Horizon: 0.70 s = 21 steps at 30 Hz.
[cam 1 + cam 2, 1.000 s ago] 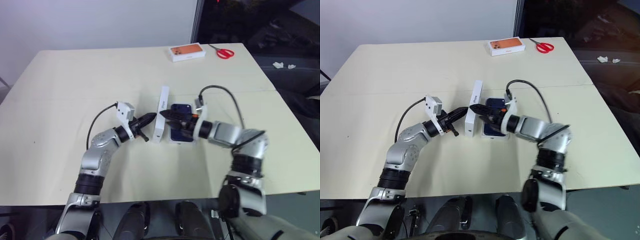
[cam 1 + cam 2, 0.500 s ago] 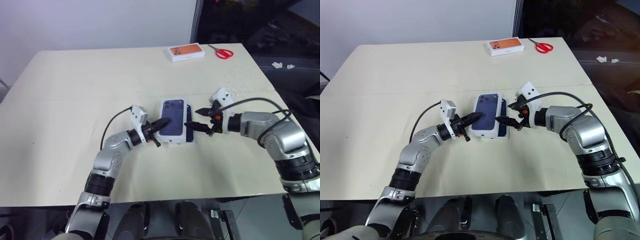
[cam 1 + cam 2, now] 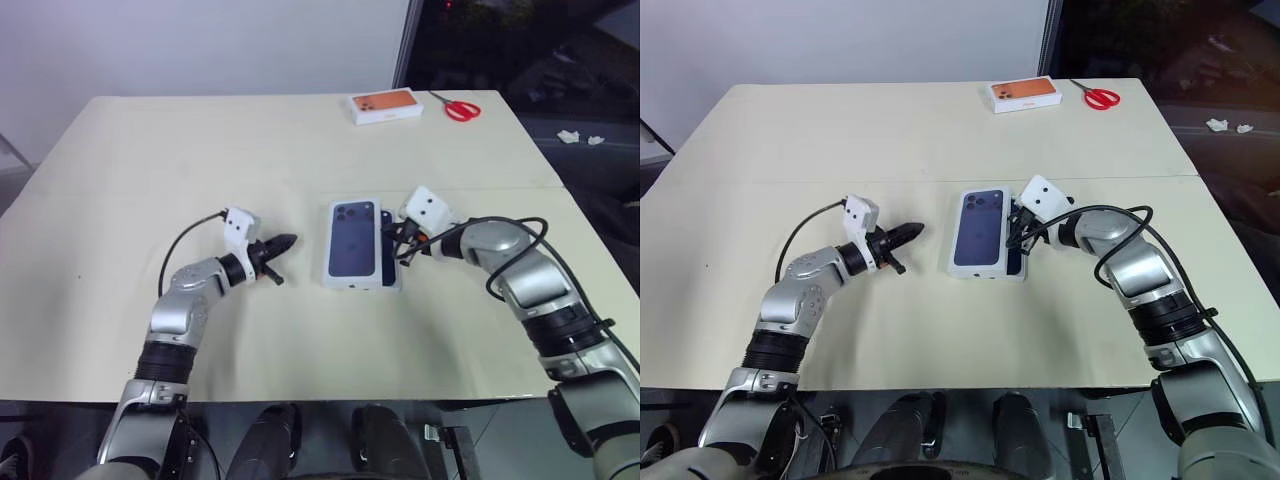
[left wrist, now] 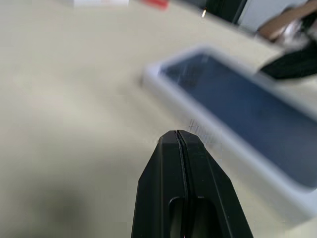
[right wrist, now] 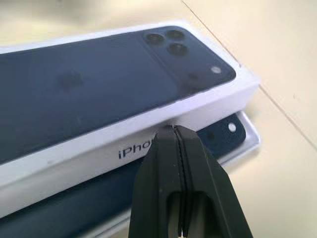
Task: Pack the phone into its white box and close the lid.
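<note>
The lid (image 3: 354, 240), white with a dark blue phone picture on top, lies flat over the white box (image 5: 251, 142), shifted toward the left arm and not seated on it. On the side toward the right arm, a strip of the dark phone (image 5: 218, 136) shows beneath the lid, inside the box's rim. My right gripper (image 3: 400, 249) is shut, its tips against the lid's long side wall just above the phone. A hand's width from the lid's other side, my left gripper (image 3: 284, 242) is shut with nothing in it and points at the lid.
A white box with an orange picture (image 3: 385, 104) and red scissors (image 3: 460, 108) lie at the table's far edge. A seam (image 3: 200, 193) crosses the beige tabletop behind the lid.
The lid stood on edge beside the phone and has been tipped flat over it. My left gripper drew back away from the lid. My right gripper rolled over and shut.
</note>
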Motion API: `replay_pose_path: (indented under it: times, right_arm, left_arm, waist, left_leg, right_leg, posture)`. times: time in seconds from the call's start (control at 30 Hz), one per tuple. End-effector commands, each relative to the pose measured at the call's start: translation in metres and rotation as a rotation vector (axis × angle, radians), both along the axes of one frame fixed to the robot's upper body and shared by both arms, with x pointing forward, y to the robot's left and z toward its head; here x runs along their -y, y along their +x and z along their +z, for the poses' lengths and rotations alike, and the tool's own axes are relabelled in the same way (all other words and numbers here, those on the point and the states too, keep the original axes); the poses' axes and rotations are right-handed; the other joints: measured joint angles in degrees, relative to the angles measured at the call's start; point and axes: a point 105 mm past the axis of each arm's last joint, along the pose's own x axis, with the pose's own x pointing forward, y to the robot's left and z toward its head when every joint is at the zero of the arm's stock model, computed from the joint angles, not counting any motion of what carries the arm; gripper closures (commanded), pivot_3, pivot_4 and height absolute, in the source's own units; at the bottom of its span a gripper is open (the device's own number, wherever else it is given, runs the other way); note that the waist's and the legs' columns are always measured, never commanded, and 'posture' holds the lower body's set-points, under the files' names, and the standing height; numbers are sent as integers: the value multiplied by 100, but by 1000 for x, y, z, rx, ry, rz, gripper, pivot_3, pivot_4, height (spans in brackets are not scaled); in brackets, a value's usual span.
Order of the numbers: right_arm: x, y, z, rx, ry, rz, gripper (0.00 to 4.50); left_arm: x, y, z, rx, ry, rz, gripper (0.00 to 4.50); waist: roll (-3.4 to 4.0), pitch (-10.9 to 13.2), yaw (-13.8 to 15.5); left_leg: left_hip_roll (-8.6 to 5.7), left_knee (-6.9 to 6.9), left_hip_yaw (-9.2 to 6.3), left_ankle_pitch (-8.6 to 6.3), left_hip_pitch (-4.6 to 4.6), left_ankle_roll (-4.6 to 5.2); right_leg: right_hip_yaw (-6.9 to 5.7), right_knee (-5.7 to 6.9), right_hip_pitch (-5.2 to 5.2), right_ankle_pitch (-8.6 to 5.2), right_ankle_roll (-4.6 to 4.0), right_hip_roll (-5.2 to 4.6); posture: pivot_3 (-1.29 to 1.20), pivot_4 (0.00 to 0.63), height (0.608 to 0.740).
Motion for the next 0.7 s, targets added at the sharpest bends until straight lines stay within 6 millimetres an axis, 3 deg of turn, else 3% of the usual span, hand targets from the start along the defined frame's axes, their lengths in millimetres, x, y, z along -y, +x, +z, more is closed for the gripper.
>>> replay_pose_path:
  times: [0.03,0.17,0.33,0.7]
  right_arm:
    - [-3,6,14,51,13,-2,4462]
    - [-3,6,18,74,-7,2,4462]
    - [2,6,16,80,-33,-6,4462]
    - [23,-2,20,78,-101,-27,4462]
  left_arm:
    - [29,7,-7,-76,47,-51,4500]
    - [46,8,-20,-124,101,-86,4500]
    - [66,7,-22,-148,73,-142,4500]
    - [87,13,-4,-108,21,-178,4500]
  waist:
    - [-1,0,37]
    - [1,-1,62]
    - [1,-2,95]
    - [1,-3,95]
  left_leg:
    - [0,2,-2,0,0,0]
    - [-1,3,0,0,1,0]
    - [-1,5,-1,0,2,-1]
    - [-8,13,-4,0,2,0]
  right_leg:
    - [-3,2,2,0,0,1]
    - [-2,2,3,0,0,1]
    - [-4,2,5,0,0,0]
    - [-9,-1,14,0,0,-3]
  posture:
    - [0,150,740]
    - [0,150,740]
    - [0,150,740]
    - [0,150,740]
